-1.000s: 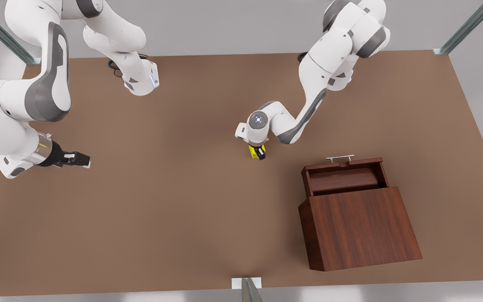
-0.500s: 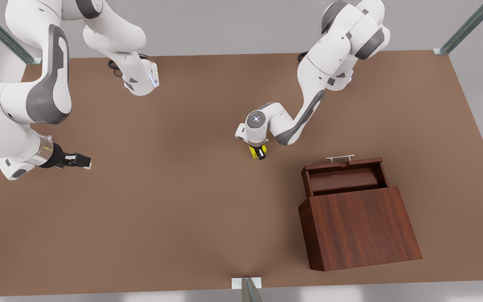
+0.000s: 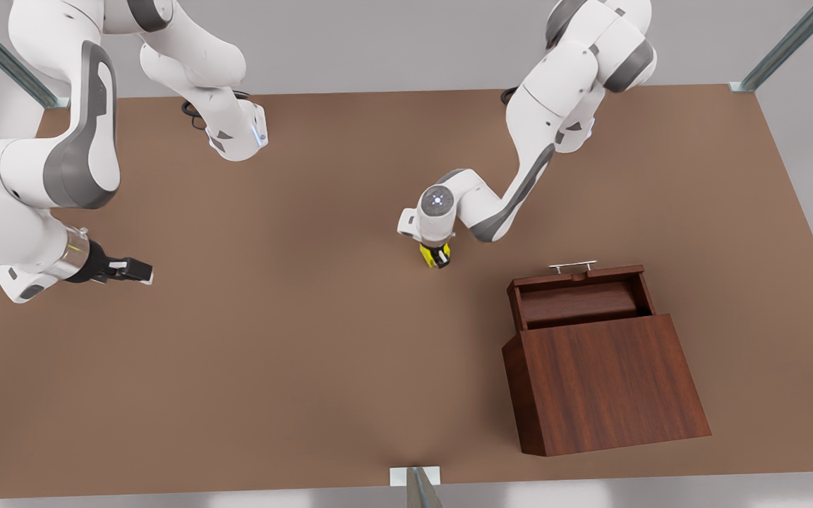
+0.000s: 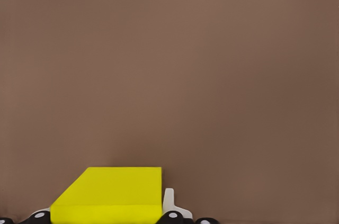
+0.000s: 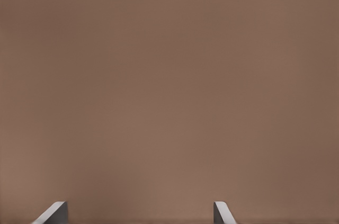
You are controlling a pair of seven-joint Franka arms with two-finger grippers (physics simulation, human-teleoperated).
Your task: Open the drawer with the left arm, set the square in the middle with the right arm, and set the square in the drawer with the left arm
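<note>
The yellow square (image 3: 426, 254) sits in the middle of the brown tabletop (image 3: 293, 339), held between the fingers of my left gripper (image 3: 437, 255), which points straight down on it. The left wrist view shows the square (image 4: 114, 192) with a finger pad (image 4: 168, 203) against its side. The reddish-brown drawer (image 3: 576, 302) is pulled open from its cabinet (image 3: 607, 381), silver handle (image 3: 572, 266) facing the arms, with nothing inside. My right gripper (image 3: 140, 270) waits open at the front view's left, and the right wrist view shows bare table between the fingers of the right gripper (image 5: 140, 214).
The cabinet stands at the front view's right, near the table's near edge. A small metal bracket (image 3: 415, 477) sits at the middle of the near edge. Both arm bases (image 3: 237, 134) stand at the far edge.
My left gripper with the square has shifted slightly toward the front view's right, and that arm's elbow has swung a little. The right arm has barely moved.
</note>
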